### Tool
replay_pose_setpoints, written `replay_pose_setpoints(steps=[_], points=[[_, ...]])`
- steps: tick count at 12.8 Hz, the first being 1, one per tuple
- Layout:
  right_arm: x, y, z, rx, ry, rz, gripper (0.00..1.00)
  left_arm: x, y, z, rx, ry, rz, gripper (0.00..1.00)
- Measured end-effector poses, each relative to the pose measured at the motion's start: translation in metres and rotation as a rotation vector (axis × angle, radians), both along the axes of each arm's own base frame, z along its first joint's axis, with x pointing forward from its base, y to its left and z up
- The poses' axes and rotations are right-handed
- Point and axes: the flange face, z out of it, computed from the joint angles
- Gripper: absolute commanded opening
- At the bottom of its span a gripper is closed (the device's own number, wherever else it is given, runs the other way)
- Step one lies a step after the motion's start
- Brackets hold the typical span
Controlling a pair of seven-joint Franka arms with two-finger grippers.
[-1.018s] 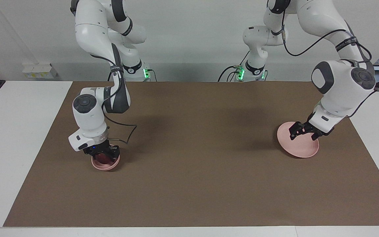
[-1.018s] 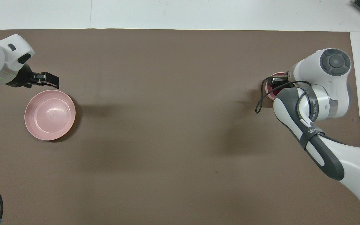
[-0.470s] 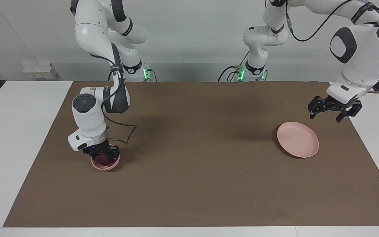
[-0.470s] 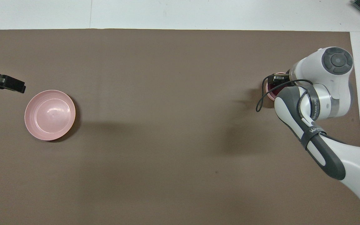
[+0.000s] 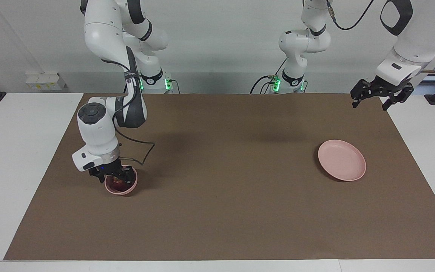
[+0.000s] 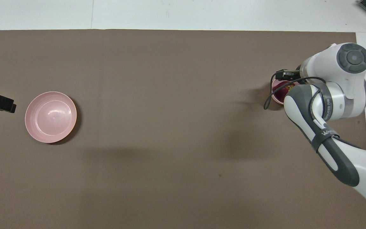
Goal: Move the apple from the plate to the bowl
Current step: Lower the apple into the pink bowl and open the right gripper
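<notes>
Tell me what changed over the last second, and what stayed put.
The left gripper lifted off the plate and drew back toward its end of the table, fingers open. The right gripper rose slightly over the bowl, leaving the apple inside. Plate and bowl did not move.

One apple [image 5: 119, 181], one bowl [image 5: 121, 186], one plate [image 5: 341, 159] and two arms are showing on the counter [image 5: 225, 219].
</notes>
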Motion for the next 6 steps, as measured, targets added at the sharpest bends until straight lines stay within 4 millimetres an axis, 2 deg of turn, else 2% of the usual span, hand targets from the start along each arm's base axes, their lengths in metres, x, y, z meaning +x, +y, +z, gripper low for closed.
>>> replay_pose_setpoints(steps=[3, 6], points=[[-0.011, 0.001, 0.063, 0.029, -0.044, -0.026, 1.00, -0.010, -0.001, -0.003, -0.001, -0.011, -0.002, 1.00], [-0.033, 0.005, 0.129, 0.057, -0.075, -0.042, 1.00, -0.010, -0.005, -0.006, -0.017, -0.027, -0.005, 1.00]])
